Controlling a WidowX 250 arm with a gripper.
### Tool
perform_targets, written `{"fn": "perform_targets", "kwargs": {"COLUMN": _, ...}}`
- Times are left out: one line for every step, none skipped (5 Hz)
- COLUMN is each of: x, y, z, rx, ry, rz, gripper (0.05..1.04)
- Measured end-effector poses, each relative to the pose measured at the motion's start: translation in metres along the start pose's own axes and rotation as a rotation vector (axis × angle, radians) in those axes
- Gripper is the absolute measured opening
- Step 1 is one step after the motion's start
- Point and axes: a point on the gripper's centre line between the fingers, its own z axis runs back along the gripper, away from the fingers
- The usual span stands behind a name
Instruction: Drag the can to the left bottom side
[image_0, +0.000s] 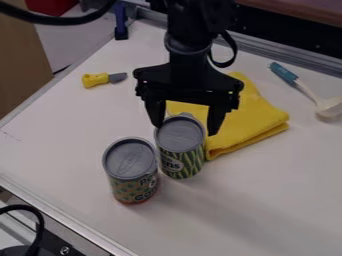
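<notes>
The black gripper (186, 129) hangs near the middle of the view, its two fingers spread open and pointing down. Between and just below its fingertips stands a green-patterned can (184, 159) with a grey lid, upright. Whether the fingers touch this can, I cannot tell. To its lower left, close beside it, a second upright can (133, 187) has a grey lid and a green and orange label. Part of the green-patterned can's left edge is behind the second can.
A folded yellow cloth (250, 122) lies behind and right of the cans. At the upper left is a toy knife with a yellow handle (95, 80); at the right, a blue-handled white utensil (304, 87). A metal rail (63, 217) edges the white table (267, 200) at lower left.
</notes>
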Motion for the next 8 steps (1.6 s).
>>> {"fn": "perform_targets", "kwargs": {"x": -0.003, "y": 0.002, "z": -0.005, "rx": 0.011, "ry": 0.023, "rz": 0.001, "gripper": 0.999}}
{"fn": "perform_targets", "kwargs": {"x": 0.005, "y": 0.024, "z": -0.009, "rx": 0.024, "ry": 0.030, "rz": 0.073, "gripper": 0.999}}
{"fn": "perform_targets", "kwargs": {"x": 0.013, "y": 0.050, "z": -0.004, "rx": 0.031, "ry": -0.032, "rz": 0.165, "gripper": 0.999}}
{"fn": "perform_targets", "kwargs": {"x": 0.023, "y": 0.081, "z": -0.005, "rx": 0.037, "ry": -0.067, "rz": 0.261, "gripper": 0.999}}
{"fn": "perform_targets", "kwargs": {"x": 0.030, "y": 0.109, "z": -0.015, "rx": 0.070, "ry": -0.029, "rz": 0.391, "gripper": 0.999}}
{"fn": "perform_targets", "kwargs": {"x": 0.034, "y": 0.128, "z": -0.023, "rx": 0.078, "ry": -0.035, "rz": 0.497, "gripper": 0.999}}
{"fn": "perform_targets", "kwargs": {"x": 0.042, "y": 0.144, "z": -0.037, "rx": 0.089, "ry": -0.079, "rz": 0.584, "gripper": 0.999}}
{"fn": "perform_targets", "kwargs": {"x": 0.044, "y": 0.151, "z": -0.051, "rx": 0.094, "ry": -0.119, "rz": 0.614, "gripper": 0.999}}
